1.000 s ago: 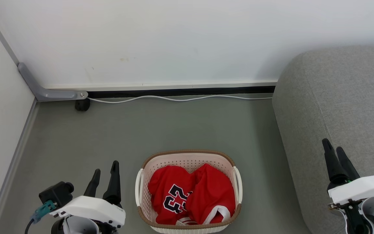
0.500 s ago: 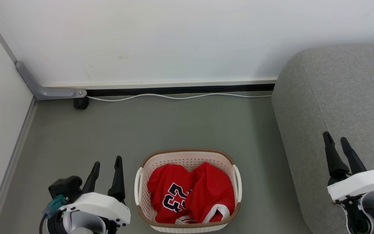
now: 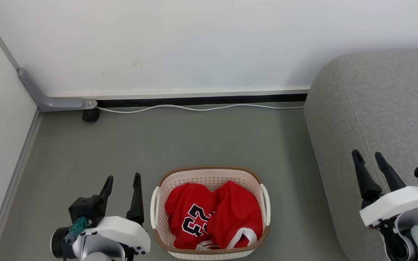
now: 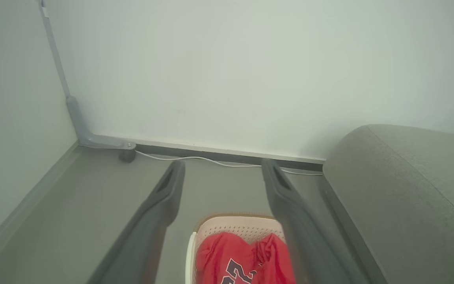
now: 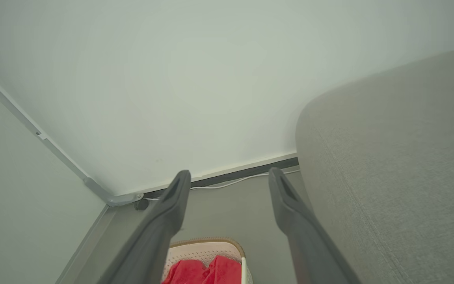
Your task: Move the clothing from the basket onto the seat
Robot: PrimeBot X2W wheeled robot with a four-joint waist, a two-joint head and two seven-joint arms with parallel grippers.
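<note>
Fingers apart and empty, the left gripper and right gripper are hovering either side of the basket. Catching its rim could be lifting it with the clothing.

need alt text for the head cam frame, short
A cream basket holding red clothing, one piece numbered 23, sits on a grey floor at bottom centre, with a grey seat at right. The open left claw is just left of the basket; the open right claw shows against the seat.
</note>
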